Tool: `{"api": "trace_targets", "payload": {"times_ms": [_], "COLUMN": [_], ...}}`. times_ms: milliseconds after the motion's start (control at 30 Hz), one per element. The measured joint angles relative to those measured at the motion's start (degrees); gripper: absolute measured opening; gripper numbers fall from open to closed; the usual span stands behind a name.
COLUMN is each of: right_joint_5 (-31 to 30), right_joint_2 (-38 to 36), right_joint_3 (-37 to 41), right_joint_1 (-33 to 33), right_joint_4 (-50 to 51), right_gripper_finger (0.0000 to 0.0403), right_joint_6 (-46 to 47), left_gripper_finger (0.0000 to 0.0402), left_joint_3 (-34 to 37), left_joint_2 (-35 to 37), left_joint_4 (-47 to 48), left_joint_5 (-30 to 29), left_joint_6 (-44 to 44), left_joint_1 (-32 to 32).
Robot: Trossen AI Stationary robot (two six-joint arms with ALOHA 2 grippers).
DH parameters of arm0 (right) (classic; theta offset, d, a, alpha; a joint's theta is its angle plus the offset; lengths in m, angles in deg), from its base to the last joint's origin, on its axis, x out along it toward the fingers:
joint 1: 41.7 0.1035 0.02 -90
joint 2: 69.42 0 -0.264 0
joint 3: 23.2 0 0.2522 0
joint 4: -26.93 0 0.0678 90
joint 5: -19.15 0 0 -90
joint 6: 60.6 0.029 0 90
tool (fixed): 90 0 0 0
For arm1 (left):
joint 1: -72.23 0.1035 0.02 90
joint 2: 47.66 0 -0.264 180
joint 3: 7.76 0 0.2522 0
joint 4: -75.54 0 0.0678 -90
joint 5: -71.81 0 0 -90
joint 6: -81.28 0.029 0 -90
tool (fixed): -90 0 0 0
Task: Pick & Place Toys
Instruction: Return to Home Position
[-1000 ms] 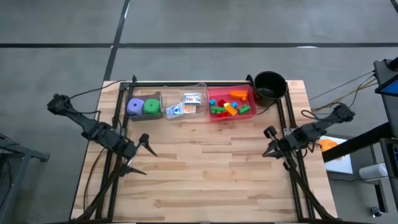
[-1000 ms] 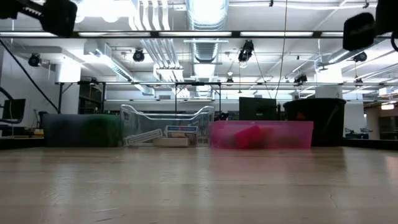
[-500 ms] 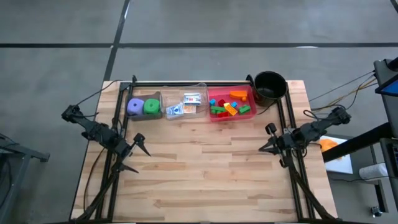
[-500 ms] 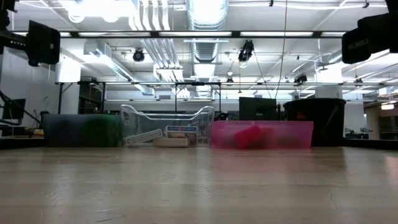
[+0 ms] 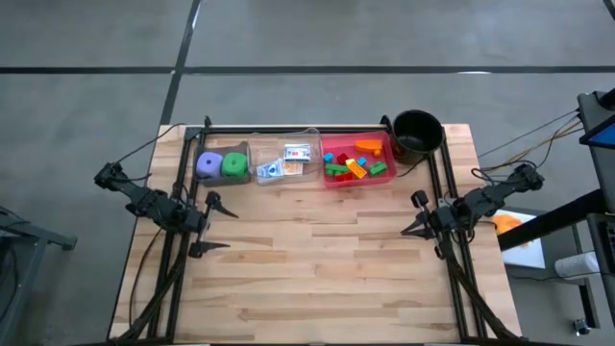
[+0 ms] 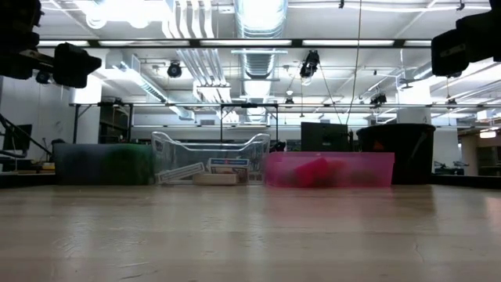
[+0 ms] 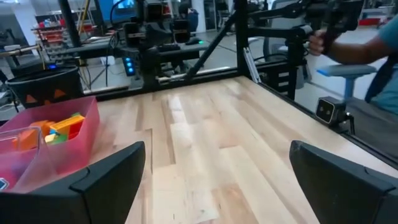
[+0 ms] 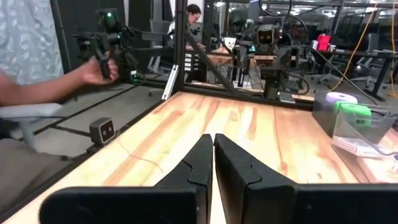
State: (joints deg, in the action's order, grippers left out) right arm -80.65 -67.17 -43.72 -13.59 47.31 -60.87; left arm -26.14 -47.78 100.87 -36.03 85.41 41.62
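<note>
Wood lay bare across the near half of the table (image 5: 317, 279), and I saw no toy loose anywhere on it. Midway back, the left gripper (image 7: 216, 149) hung above the boards by the left edge, its fingers spread wide with nothing between them. The right gripper (image 8: 213, 149) hung by the right edge, its fingers pressed together on nothing. Each was well apart from the trays.

Along the far edge stood the row of holders. The grey tray (image 6: 102, 163) held the purple die (image 5: 208, 164) and the green die (image 5: 233, 165) side by side. Just beside it, the clear tray (image 6: 207, 153) held the cards (image 5: 297, 152). Next came the pink tray (image 6: 360, 168) with the bricks (image 5: 351, 168) heaped inside, red, green, orange and yellow among them. The pot (image 6: 411, 153) sat at the far right corner, and I could not tell whether anything lay in it.

By my reading the sorting was finished, since every toy I could find was already in a tray. What remained, as far as I could judge, was only to park both arms at rest, with no more picking to do.
</note>
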Motion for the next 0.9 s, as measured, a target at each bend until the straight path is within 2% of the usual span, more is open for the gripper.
{"api": "trace_targets", "payload": {"times_ms": [900], "right_joint_5": [0.04], "right_joint_2": [3.77], "right_joint_3": [-0.07], "right_joint_1": [-0.03], "right_joint_4": [-0.14], "right_gripper_finger": [0.0018], "right_joint_6": [0.02], "left_gripper_finger": [0.0399], "left_joint_3": [0.02], "left_joint_2": [-0.02], "left_joint_4": [0.28], "left_joint_5": [-0.13], "left_joint_6": [0.06], "left_joint_1": [-0.04]}}
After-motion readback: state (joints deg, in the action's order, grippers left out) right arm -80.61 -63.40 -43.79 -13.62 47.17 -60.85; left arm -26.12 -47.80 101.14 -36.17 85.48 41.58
